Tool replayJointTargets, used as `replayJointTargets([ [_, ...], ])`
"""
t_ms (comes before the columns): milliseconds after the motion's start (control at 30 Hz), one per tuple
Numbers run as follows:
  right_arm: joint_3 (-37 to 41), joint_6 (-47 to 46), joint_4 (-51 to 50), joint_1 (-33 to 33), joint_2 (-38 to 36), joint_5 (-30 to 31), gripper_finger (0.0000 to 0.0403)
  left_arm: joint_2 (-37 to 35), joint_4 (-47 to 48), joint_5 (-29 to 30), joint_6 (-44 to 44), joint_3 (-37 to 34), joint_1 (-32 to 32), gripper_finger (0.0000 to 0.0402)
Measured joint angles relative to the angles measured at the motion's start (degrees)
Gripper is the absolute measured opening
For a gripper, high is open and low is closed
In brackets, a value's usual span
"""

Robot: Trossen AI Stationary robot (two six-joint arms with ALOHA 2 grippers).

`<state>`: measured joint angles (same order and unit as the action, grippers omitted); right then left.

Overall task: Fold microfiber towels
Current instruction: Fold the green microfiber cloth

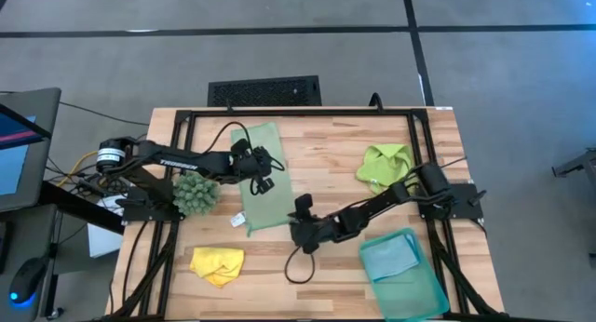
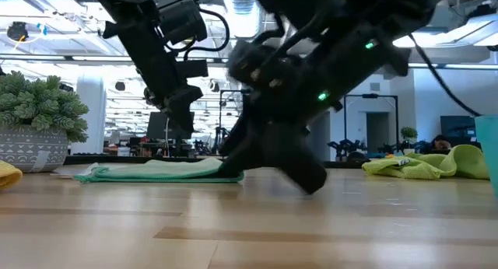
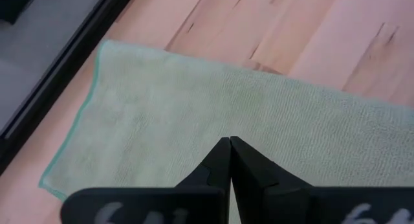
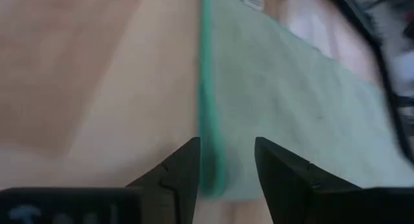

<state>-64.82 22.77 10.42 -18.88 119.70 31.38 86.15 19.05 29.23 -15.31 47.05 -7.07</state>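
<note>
A pale green cloth (image 3: 194, 114) of fine, matt, ribbed weave with a stitched teal edge lies on a smooth light wood worktop (image 1: 326, 150) with a faint sheen. The left gripper (image 3: 229, 160) and right gripper (image 4: 226, 169) have matt black plastic fingers. The teal tray (image 1: 424, 299) is translucent plastic.

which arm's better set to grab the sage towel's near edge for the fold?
Probably right. The right gripper is open, straddling the sage towel hem at its near corner. The left gripper is shut over the towel's middle.
</note>
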Motion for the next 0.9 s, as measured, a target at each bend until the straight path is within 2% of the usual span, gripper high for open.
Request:
replayJointTargets([
  [67, -1.95, 1.39, -2.27, -0.13, 1.14, 4.26, 0.016, 0.03, -0.03, 0.0, 0.0, 0.0, 0.0, 0.0],
  [167, -3.52, 2.23, -4.36, -0.18, 2.14, 7.28, 0.0145, 0.22, 0.09, 0.02, 0.02, 0.02, 0.0, 0.0],
  [700, -3.25, 3.47, -8.06, -2.88, 1.09, 13.81, 0.0009, 0.22, 0.06, 0.02, -0.02, 0.02, 0.0, 0.0],
  [833, -3.09, 4.97, -8.63, -4.32, 0.87, 20.13, 0.0014, 0.22, 0.13, 0.02, -0.04, 0.02, 0.0, 0.0],
  [900, -3.04, 4.17, -9.9, -4.64, 0.57, 20.56, 0.0019, 0.22, 0.28, 0.02, -0.05, 0.02, 0.0, 0.0],
])
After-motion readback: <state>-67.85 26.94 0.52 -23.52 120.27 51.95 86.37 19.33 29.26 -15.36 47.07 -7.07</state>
